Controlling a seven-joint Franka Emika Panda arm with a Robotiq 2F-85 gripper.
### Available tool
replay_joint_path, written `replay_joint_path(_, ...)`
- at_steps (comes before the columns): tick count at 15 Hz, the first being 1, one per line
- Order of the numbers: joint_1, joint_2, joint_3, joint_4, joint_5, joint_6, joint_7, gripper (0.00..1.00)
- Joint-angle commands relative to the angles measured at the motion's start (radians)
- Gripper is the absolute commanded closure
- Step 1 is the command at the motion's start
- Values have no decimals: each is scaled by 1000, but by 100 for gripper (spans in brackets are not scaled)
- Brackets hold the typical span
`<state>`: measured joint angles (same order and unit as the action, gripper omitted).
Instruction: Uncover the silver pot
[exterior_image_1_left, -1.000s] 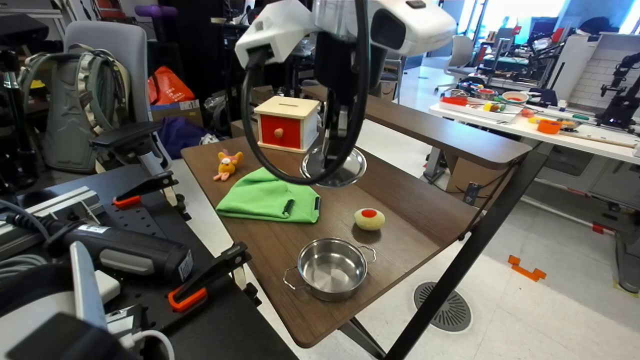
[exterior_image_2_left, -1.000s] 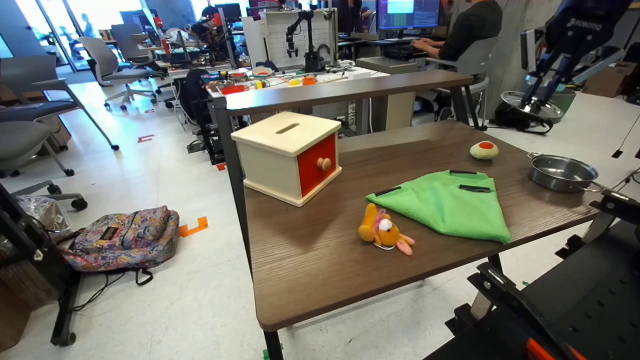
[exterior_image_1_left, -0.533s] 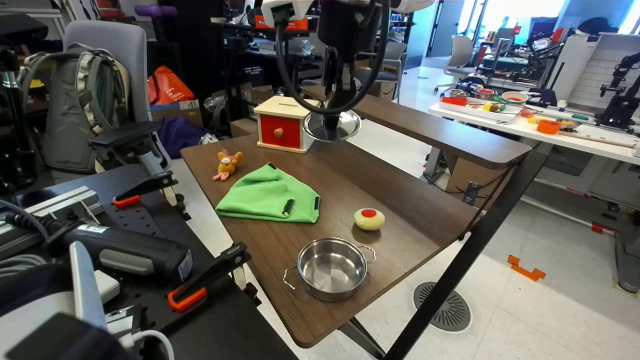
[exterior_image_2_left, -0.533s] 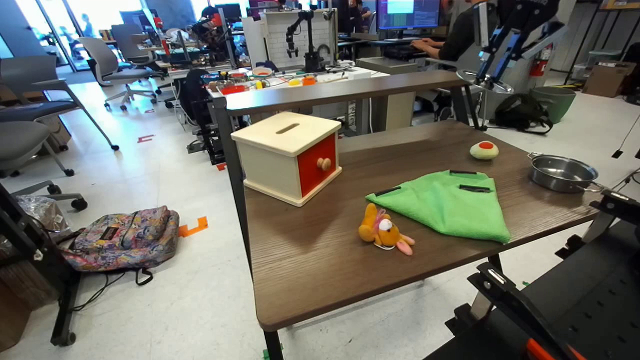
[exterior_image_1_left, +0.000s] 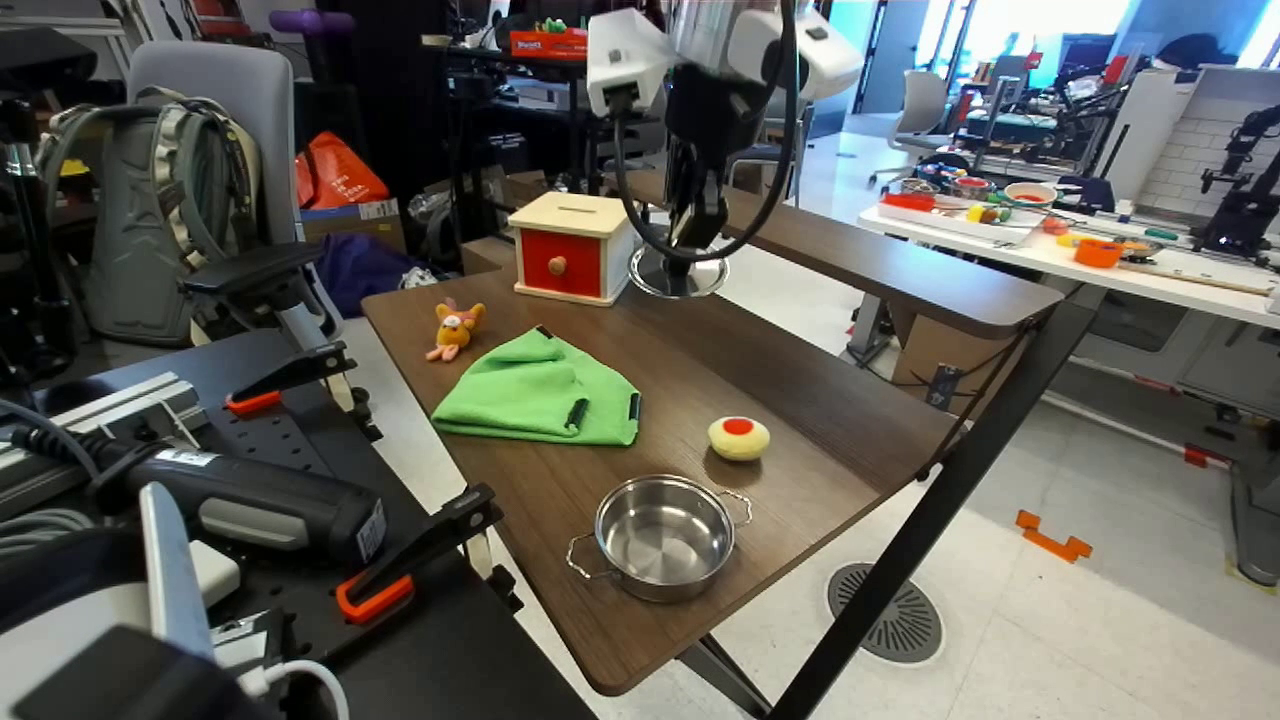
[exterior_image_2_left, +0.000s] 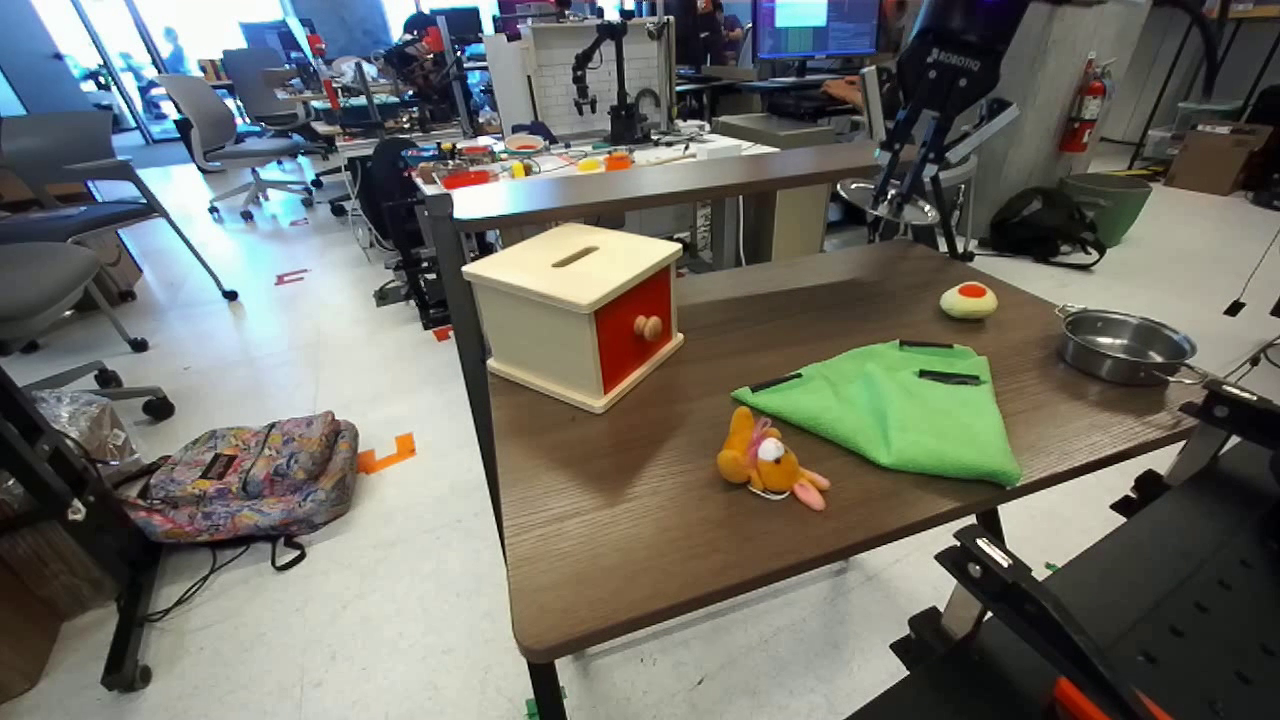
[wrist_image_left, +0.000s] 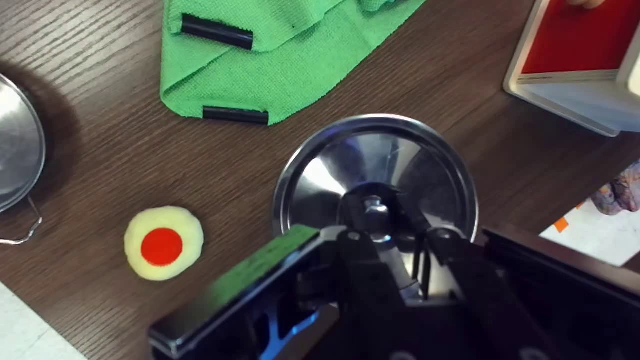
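Silver pot (exterior_image_1_left: 664, 541) stays put; the hand (exterior_image_2_left: 892, 198), clamped on the lid (wrist_image_left: 376, 159), has moved farther off

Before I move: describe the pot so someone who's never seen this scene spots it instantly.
Start at the brown table, at the end away from the red-fronted box. There, past the green cloth, stands the pot. Its shiny steel sets it apart from the yellow ball, its two wire handles from the lid in the claw.
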<state>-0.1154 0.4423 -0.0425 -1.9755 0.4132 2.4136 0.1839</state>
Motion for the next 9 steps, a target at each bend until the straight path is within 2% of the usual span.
replay_joint_path(1, 16, 128, -10, 105, -37, -23, 61, 95)
replay_joint_path(9, 29, 312, -24, 270, -86, -40, 156, 95)
